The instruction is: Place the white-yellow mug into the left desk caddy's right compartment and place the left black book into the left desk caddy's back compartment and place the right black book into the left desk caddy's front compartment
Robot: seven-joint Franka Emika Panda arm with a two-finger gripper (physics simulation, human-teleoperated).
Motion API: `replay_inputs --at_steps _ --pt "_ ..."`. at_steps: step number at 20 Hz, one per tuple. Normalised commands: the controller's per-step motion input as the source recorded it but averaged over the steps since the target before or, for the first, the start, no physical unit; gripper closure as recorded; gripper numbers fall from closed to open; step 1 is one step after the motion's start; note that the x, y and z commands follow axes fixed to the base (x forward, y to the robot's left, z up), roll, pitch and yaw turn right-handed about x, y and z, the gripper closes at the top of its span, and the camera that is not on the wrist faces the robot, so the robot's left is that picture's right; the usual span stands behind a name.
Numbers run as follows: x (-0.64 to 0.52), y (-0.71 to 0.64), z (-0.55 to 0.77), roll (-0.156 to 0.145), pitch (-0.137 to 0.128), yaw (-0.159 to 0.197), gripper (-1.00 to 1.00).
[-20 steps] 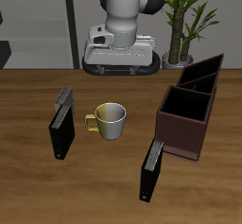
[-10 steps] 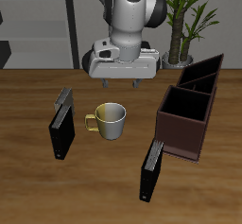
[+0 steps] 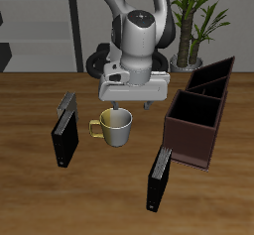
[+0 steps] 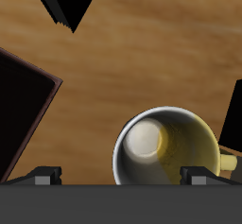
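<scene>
Black and slab-shaped, the left black book (image 3: 159,178) stands upright nearest the table's front edge, just off the closest corner of the left desk caddy (image 3: 194,140). You have two such books in view: the right black book (image 3: 64,131) stands upright farther back, on the far side of the mug from the caddy. Between them sits the single white-yellow mug (image 3: 115,126), round, glossy cream outside, yellowish inside, its yellow handle (image 3: 95,130) turned toward the right black book. Your gripper (image 3: 121,112) hangs directly over the mug's far rim, fingers spread and holding nothing; the wrist view shows the mug (image 4: 170,150) below, with the left fingertip outside it and the right one over its mouth. Nothing stands between mug and caddy except bare wood-grain table (image 3: 30,194). The caddy is one dark maroon box with black interior; its square right compartment (image 3: 194,113) opens nearest the mug, and two narrow slanted slots lie behind. A potted plant (image 3: 193,21) stands farthest back.
</scene>
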Motion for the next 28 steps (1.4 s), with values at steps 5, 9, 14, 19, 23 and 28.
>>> replay_inputs --at_steps 5,9,14,19,23,28 --pt "0.07 0.04 -0.38 -0.010 0.036 -0.038 -1.00" --pt "0.15 -0.03 -0.41 -0.001 0.089 -0.019 -1.00" --pt "0.07 0.05 -0.19 0.015 0.042 -0.017 1.00" --pt "0.01 -0.04 0.02 0.004 0.005 -0.015 1.00" --pt "-0.17 -0.06 0.50 -0.002 -0.062 0.001 1.00" --pt "-0.20 0.03 0.54 -0.014 -0.065 0.019 1.00"
